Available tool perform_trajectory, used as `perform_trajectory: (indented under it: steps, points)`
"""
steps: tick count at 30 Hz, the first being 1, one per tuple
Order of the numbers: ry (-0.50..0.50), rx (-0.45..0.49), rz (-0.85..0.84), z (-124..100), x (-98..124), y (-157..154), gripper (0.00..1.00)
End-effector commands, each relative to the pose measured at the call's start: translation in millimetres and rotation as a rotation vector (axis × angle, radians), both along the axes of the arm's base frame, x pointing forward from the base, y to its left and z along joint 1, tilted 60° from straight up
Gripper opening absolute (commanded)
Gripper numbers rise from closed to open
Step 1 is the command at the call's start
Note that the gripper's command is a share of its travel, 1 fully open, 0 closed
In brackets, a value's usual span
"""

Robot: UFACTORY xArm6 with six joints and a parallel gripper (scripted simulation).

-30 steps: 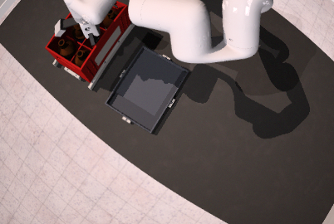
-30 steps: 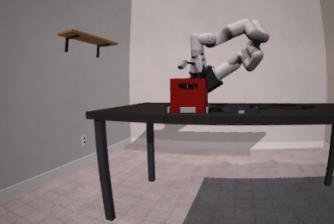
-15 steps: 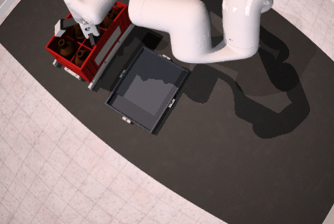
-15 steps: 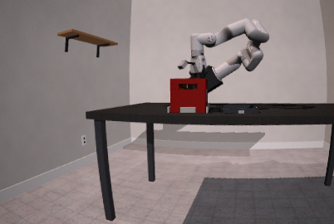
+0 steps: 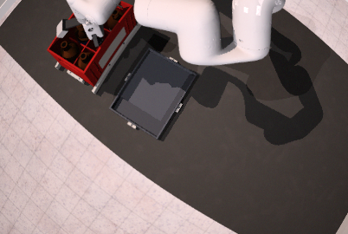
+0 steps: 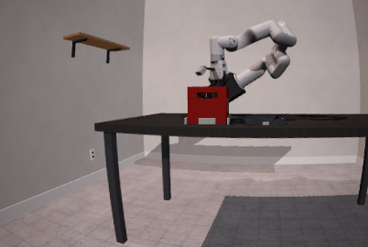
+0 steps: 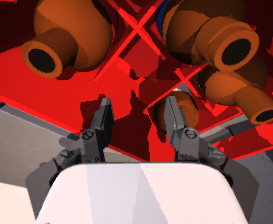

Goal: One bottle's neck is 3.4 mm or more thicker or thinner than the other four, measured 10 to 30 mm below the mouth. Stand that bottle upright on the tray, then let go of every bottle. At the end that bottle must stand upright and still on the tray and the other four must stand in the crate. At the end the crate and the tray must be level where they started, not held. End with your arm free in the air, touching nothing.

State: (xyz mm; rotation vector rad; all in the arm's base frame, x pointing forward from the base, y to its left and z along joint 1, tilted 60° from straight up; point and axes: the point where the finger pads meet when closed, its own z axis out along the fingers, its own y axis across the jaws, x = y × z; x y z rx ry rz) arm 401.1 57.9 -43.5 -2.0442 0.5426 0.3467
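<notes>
End effector (image 7: 137, 120) hangs over the red crate (image 5: 113, 45) at upper left of the top view, fingers parted about halfway, nothing between them. In the wrist view a bottle neck (image 7: 187, 107) shows just behind the right-hand finger, not in the gap, so a descent from here could land that finger on the mouth instead of straddling it, and tip or jam the bottle against the crate's dividers (image 7: 137, 27). Second risk: the bottles sit close; the pair at upper right of the wrist frame (image 7: 222, 42) and (image 7: 237, 87) nearly touch, and a finger going down between necks could nudge a neighbour. Third, and likely worst: picking the wrong bottle. The neck difference is not readable by eye; the brown bottle at upper left (image 7: 67, 32) and the others look alike in neck thickness from this angle, so I cannot tell which is the odd one. Bottles are brown, round-shouldered, with short necks and dark open mouths; all those in view are standing in crate cells, though the arm hides part of the crate from above. Grey tray (image 5: 130, 86) lies on the dark desk (image 5: 242, 154) just beside the crate, centre of the top view, with no bottle on it. A catch on a crate wall during a lift could drag the crate off its spot.
</notes>
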Motion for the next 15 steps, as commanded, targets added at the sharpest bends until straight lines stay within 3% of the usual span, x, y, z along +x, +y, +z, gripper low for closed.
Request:
perform_trajectory:
  steps: [1, 15]
  points:
    - [-0.002, -0.001, -0.002, 5, 1, -10, 0.65]
    - [-0.002, -0.001, -0.002, 25, 2, -43, 0.65]
